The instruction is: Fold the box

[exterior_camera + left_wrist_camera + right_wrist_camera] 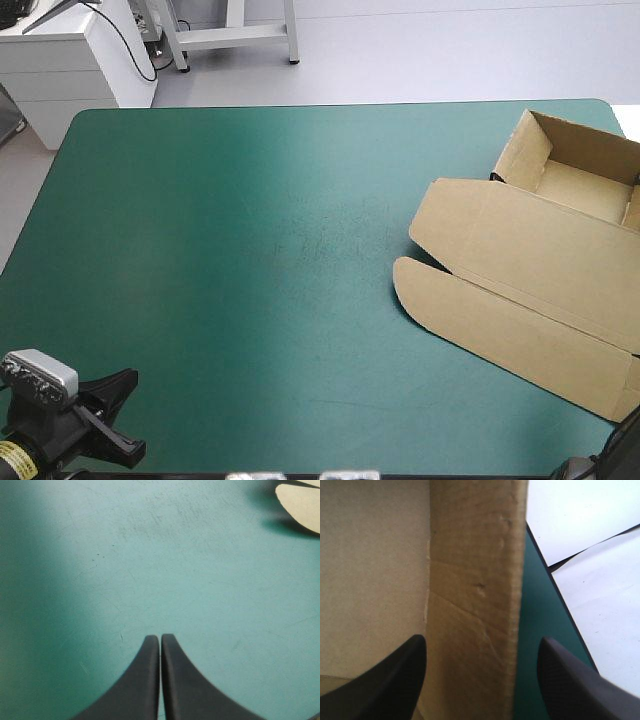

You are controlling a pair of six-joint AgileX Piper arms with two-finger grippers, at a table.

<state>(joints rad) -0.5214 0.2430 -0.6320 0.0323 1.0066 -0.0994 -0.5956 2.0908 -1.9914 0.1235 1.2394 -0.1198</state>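
The brown box (530, 255) lies at the table's right side as an open tray with raised walls at the far end and its lid flat toward the front. My left gripper (120, 410) sits at the near left corner, far from the box; in the left wrist view the left gripper (160, 640) is shut over bare teal-green cover, with a rounded lid flap (302, 502) far ahead. My right gripper (482, 652) is open, its fingers standing to either side of a raised box wall (475, 580) close by the table's right edge.
The table's right edge (555, 595) runs just beside the box wall, with pale floor beyond. A white cabinet (70, 60) and a metal frame stand beyond the far left corner. Bare teal-green cover (230, 250) spans the middle and left.
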